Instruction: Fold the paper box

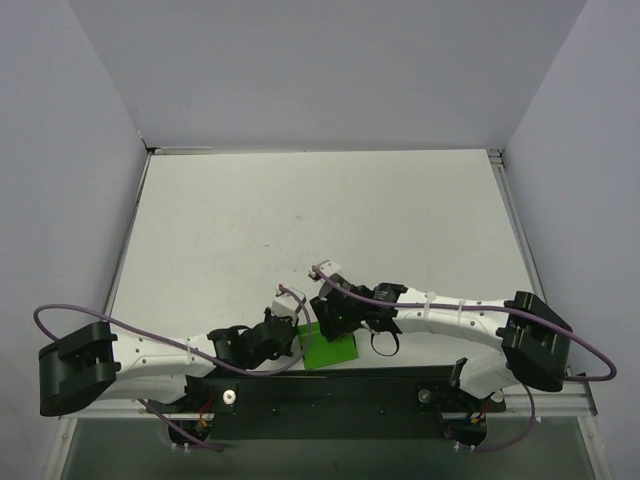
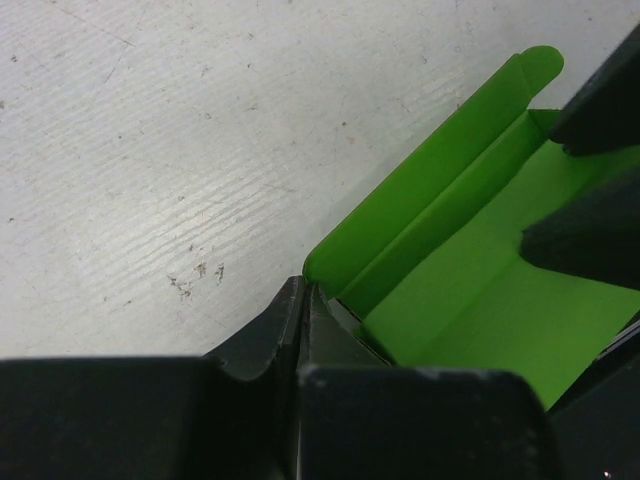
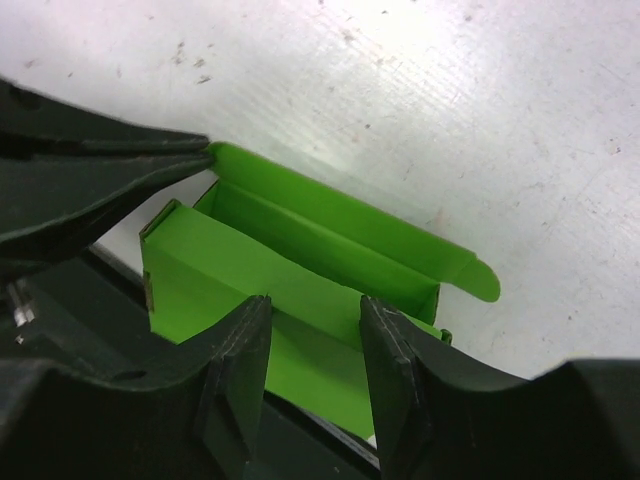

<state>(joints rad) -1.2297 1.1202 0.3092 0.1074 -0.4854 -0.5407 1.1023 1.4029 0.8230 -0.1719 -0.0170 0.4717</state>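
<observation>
Top external view: the box point(image 1: 331, 350) is seen at the near edge of the table point(image 1: 300, 220). Its lid point(image 3: 330, 215) corner is pinched by the left gripper point(image 2: 303, 300); the right gripper point(image 3: 315, 308) is held half-open above it. Closing the lid is judged still to be done.

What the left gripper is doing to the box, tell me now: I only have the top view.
Observer: The left gripper is shut on a corner of the green box, at one end of its long flap.
Operator: Now the right one.
Observer: The right gripper is open, its fingers spread over the box's far side.
Operator: Report the flap.
Observer: It is creased upward, with a rounded tab at its other end.
</observation>
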